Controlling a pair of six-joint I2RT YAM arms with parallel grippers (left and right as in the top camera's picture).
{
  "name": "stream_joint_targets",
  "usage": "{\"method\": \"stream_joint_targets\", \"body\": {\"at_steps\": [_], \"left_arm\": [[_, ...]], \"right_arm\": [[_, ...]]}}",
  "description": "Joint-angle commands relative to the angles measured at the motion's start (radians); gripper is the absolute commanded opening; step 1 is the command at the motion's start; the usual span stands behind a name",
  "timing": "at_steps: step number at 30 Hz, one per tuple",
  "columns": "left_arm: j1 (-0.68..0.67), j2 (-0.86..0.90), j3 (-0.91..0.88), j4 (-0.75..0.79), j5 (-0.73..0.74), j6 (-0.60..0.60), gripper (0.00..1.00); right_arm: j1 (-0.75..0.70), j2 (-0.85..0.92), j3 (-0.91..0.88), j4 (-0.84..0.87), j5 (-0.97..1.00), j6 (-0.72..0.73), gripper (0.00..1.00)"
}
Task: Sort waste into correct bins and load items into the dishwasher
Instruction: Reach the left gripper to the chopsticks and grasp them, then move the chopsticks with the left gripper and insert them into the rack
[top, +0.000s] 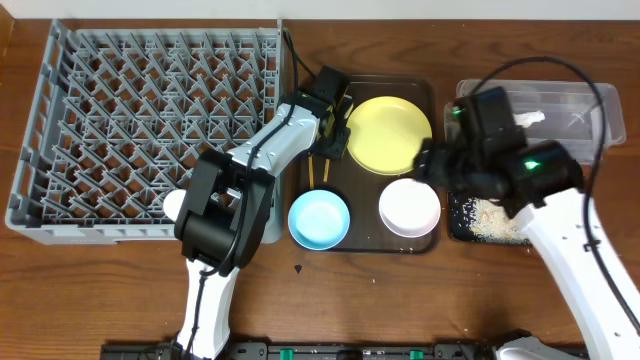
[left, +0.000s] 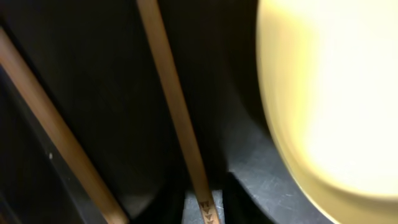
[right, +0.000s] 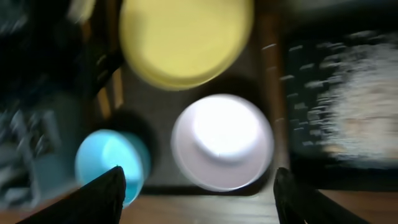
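My left gripper (top: 333, 135) is low over the brown serving tray, just left of the yellow plate (top: 388, 133). In the left wrist view its jaws are closing on one wooden chopstick (left: 180, 124), and the second chopstick (left: 50, 143) lies loose to the left. My right gripper (right: 199, 199) hangs open and empty above the white bowl (right: 222, 140), with the light blue bowl (right: 109, 158) to its left. The grey dish rack (top: 60, 120) fills the left side. A small white cup (top: 174, 205) sits by its front corner.
The clear tub (top: 585, 110) at the back right holds a crumpled white napkin (top: 530, 120). In front of it the black tray (top: 455, 225) holds rice scraps (top: 490, 218). The brown serving tray (top: 365, 235) lies mid-table, with bare wooden table in front of it.
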Motion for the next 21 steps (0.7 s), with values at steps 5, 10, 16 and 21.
{"method": "stream_joint_targets", "body": {"at_steps": [5,10,16,21], "left_arm": [[0.000,-0.028,0.010,-0.084,0.002,-0.031,0.08],[0.020,-0.181,0.025,-0.158,-0.010,-0.050,0.07],[0.100,-0.371,0.025,-0.239,-0.010,-0.050,0.08],[0.200,-0.421,0.025,-0.294,-0.069,-0.057,0.08]], "right_arm": [[-0.236,-0.153,0.011,-0.029,0.129,-0.038,0.80],[-0.309,-0.185,0.011,-0.032,0.128,-0.038,0.89],[-0.328,-0.185,0.011,-0.042,0.128,-0.080,0.92],[-0.328,-0.185,0.011,-0.071,0.127,-0.079,0.93]]}}
